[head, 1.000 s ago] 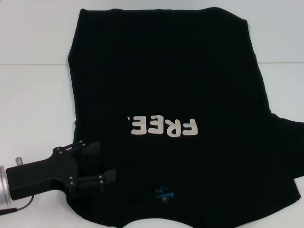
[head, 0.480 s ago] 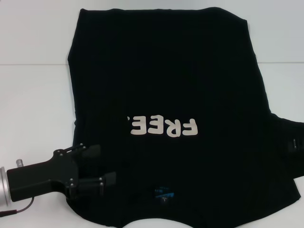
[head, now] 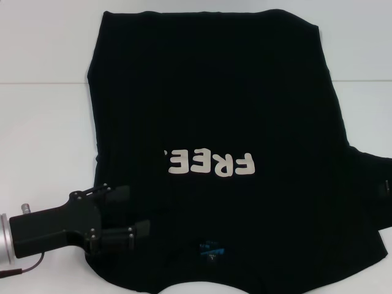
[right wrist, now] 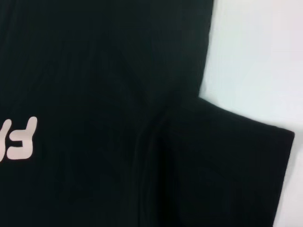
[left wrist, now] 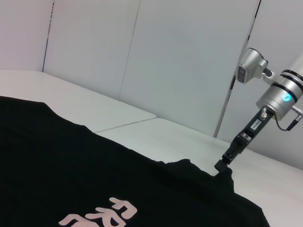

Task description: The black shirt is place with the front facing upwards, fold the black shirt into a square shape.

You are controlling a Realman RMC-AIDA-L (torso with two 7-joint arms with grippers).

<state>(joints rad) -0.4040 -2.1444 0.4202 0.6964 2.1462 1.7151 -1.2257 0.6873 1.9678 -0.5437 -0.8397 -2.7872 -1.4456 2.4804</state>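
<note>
The left hand (head: 133, 211) sits at about 8 o'clock in the head view, its black body reaching in from the lower left edge. Its two fingers are spread apart, one upper and one lower, with dark cloth showing between them; they lie over the folded left edge of the black shirt (head: 214, 110) without pinching it.

The right hand (left wrist: 222, 166) shows in the left wrist view as a slim dark tip below a silver arm, resting down on the shirt's sleeve at the far side (whether its fingers are apart or together I cannot tell). In the head view only a small dark piece of it shows at the 3 o'clock edge, over the right sleeve.

The shirt covers most of the white worktop (head: 43, 135), spreading from 12 o'clock down to 6 o'clock. The cream lettering (head: 208, 163) lies just below centre, reading upside down from the head, its left end cut off by the folded edge. A small blue neck label (head: 211, 251) lies near 6 o'clock. The right sleeve (right wrist: 227, 165) juts out flat toward 4 o'clock.
</note>
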